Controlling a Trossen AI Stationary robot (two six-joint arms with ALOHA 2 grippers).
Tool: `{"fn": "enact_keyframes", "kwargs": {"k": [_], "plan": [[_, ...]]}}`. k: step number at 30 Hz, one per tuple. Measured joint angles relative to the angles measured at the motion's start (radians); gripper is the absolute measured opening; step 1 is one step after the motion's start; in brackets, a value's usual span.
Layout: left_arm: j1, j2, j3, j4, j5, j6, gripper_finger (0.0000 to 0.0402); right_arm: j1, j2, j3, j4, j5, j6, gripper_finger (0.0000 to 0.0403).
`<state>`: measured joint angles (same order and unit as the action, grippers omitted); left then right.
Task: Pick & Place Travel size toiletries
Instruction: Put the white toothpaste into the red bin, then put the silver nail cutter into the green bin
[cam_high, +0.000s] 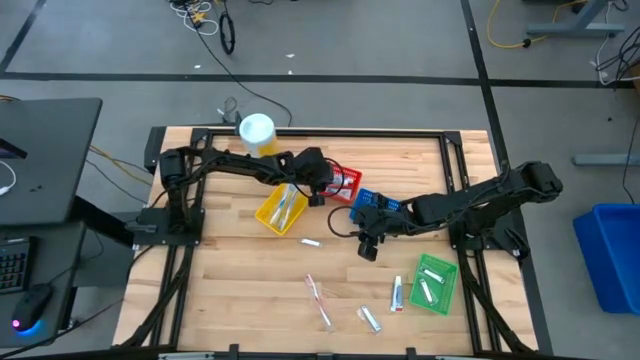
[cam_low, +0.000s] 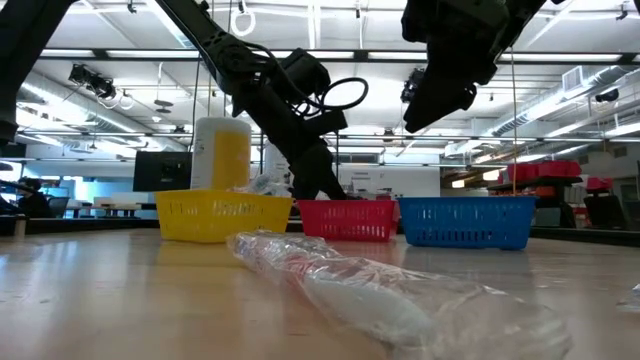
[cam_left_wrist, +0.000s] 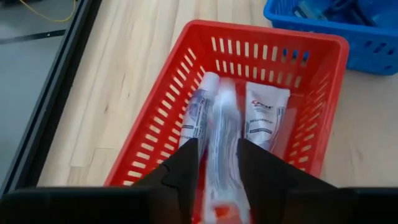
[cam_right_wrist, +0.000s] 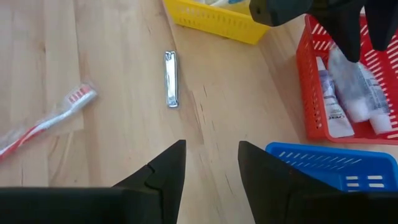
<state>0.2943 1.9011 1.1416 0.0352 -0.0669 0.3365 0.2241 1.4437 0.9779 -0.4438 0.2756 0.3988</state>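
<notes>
My left tool (cam_left_wrist: 214, 168) hangs just inside the red basket (cam_left_wrist: 161, 112), its fingers (cam_left_wrist: 186, 165) parted a little, and a clear-wrapped tube (cam_left_wrist: 222, 124) lies between them; I cannot tell whether they grip it or merely flank it. Just beside that tube lie two more white tubes, one on either side of it (cam_left_wrist: 198, 115) (cam_left_wrist: 266, 115), both on the basket floor. Past the far rim of the red basket sits the blue basket (cam_left_wrist: 373, 43).

My right tool (cam_right_wrist: 211, 165) hovers above bare table (cam_right_wrist: 112, 149) with its fingers apart and nothing between them. The blue basket's rim is just beside it. Ahead of it lies a metal nail clipper (cam_right_wrist: 170, 79), and off to the side a wrapped red toothbrush (cam_right_wrist: 46, 121). Farther on stands the yellow basket (cam_right_wrist: 211, 22). Well behind it, a green basket (cam_high: 436, 285) holds small white pieces.
</notes>
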Motion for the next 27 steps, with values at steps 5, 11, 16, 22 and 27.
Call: {"fn": "enact_keyframes", "kwargs": {"k": [5,11,16,22,27], "plan": [[0.000,0.000,0.000,0.003,-0.007,-0.018,0.0157,0.000,0.000,0.000,0.000,0.000,0.000,0.0161],[-0.005,0.000,0.000,0.033,-0.005,-0.092,0.0171,0.000,0.000,0.000,0.000,0.000,0.003,0.0165],[-0.032,-0.010,0.000,0.037,-0.004,-0.143,0.0171,0.000,0.000,0.000,0.000,-0.001,0.003,0.0160],[-0.089,-0.095,0.000,-0.056,-0.003,-0.241,0.0171,0.000,0.000,0.000,0.000,-0.003,0.072,0.0156],[-0.148,-0.248,0.000,-0.210,-0.004,-0.261,0.0171,0.000,0.000,0.000,0.002,-0.026,0.086,0.0161]]}}
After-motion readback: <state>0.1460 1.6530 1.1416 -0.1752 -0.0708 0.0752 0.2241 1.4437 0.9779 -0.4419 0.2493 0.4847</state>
